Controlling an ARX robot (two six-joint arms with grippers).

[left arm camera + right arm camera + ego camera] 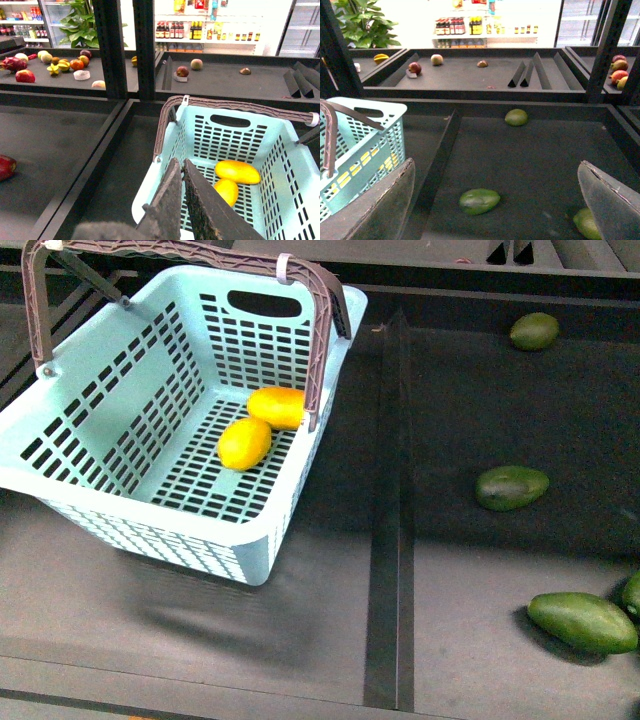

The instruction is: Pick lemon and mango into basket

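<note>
The light blue basket [100, 405] stands on the left shelf with its brown handle [325, 310] raised. Inside it lie the bright yellow lemon [245, 443] and, touching it on the far side, the deeper orange-yellow mango [277, 407]. The left wrist view shows the same mango [238, 171] and lemon [226, 191] on the floor of the basket [225, 140]. My left gripper [179, 161] is shut and holds nothing, above the basket's near rim. My right gripper [496, 165] is open and holds nothing, over the right shelf beside the basket [365, 145]. Neither arm appears in the front view.
Green oval fruits [534, 331] [512, 487] [582, 621] lie on the right shelf, past a raised black divider [388, 540]. One green fruit [479, 201] sits below the right gripper and another [587, 222] by its finger. More fruit shelves stand behind.
</note>
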